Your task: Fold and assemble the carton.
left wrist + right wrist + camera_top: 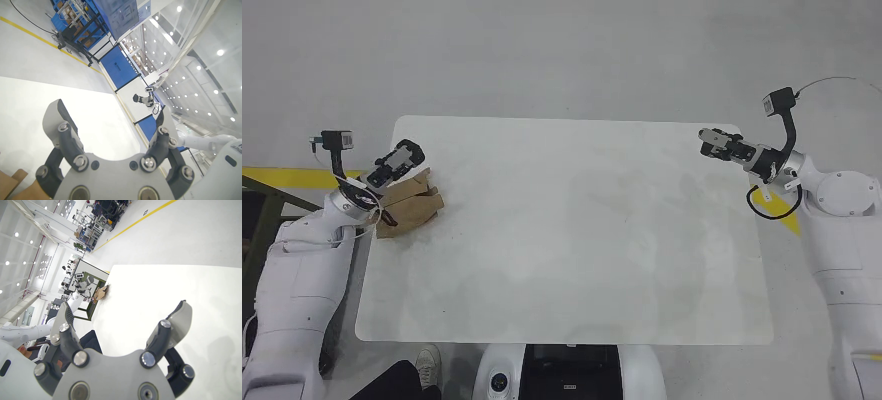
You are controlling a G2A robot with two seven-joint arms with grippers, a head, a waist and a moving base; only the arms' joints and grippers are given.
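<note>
The brown carton (412, 205) lies partly folded at the left edge of the counter (562, 240); the left tool (407, 154) hovers over it, fingers apart; the right tool (708, 140), also spread, hangs at the far right corner

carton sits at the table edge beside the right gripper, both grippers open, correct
No: the carton sits at the table edge beside the left gripper, not the right gripper, as the top view shows. Both grippers are open.
</note>
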